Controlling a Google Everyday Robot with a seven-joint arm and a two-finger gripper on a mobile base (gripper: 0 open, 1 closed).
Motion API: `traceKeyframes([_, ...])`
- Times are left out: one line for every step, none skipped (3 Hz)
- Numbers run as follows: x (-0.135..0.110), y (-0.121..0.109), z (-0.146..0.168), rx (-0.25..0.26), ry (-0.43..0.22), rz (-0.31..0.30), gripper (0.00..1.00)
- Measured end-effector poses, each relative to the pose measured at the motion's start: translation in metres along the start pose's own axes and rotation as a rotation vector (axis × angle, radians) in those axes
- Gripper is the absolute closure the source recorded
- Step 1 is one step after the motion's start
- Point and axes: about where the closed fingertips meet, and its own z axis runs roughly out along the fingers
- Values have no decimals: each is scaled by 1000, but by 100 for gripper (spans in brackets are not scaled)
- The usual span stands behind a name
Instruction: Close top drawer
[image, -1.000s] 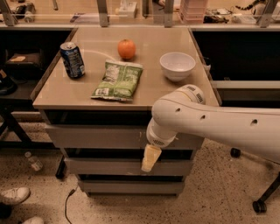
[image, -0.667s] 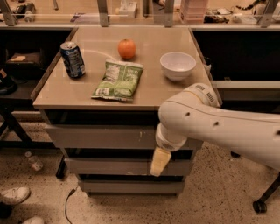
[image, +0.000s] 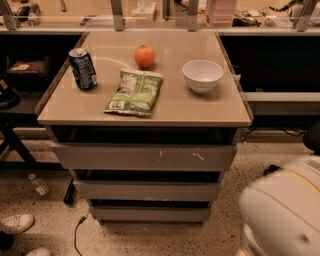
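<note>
I'd call this a robotics lab: drawer cabinet (image: 200, 107) on speckled floor (image: 45, 220), cluttered benches (image: 260, 22) behind, loose cable (image: 77, 235), someone's sneaker (image: 15, 223). The gripper is barely in frame; mostly the white arm shell (image: 282, 210) shows, lower right.

Warm overhead light, faint tabletop (image: 200, 107) glare, dark shadow above top drawer (image: 145, 157), blurred arm (image: 285, 210) at 5 o'clock, gripper barely in view.

A tan counter (image: 200, 107) was pictured carrying a blue drink can (image: 83, 68) at its left, an orange (image: 144, 56) toward the back, a white bowl (image: 202, 75) at the right and a green snack bag (image: 135, 91) laid flat near the middle. The pincer was barely seen; mostly the white arm (image: 285, 210) was caught at lower right.
</note>
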Motion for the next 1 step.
traceKeyframes([118, 27, -35, 49, 154, 353, 0])
